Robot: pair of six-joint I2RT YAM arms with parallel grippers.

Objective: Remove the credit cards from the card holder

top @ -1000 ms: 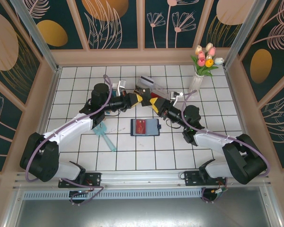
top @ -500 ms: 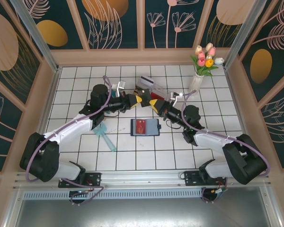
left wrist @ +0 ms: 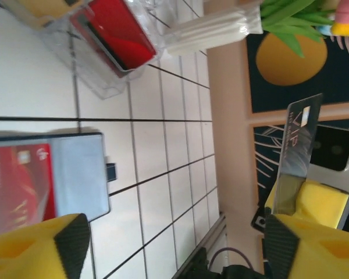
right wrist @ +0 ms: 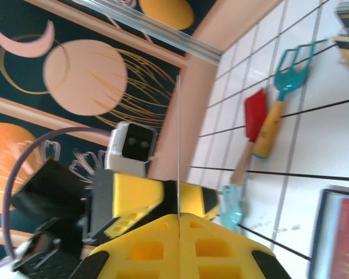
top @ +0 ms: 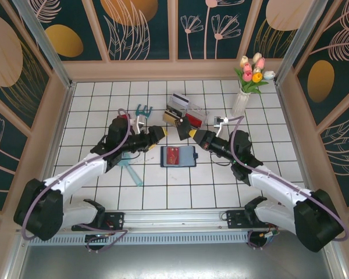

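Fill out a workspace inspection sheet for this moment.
Surface: white tiled table, with grey grout lines.
Job's things: card holder lies open on the tiles with a red card in its pocket; a greyish card is held off the table.
Clutter: clear box with cards inside; teal rake, red trowel, teal scoop.
Grippers: left claw open and empty; right claw shut on the greyish card.
Cables: a purple cable runs along each arm.
Surroundings: tulip vase in the far right corner; floral panel walls all round.
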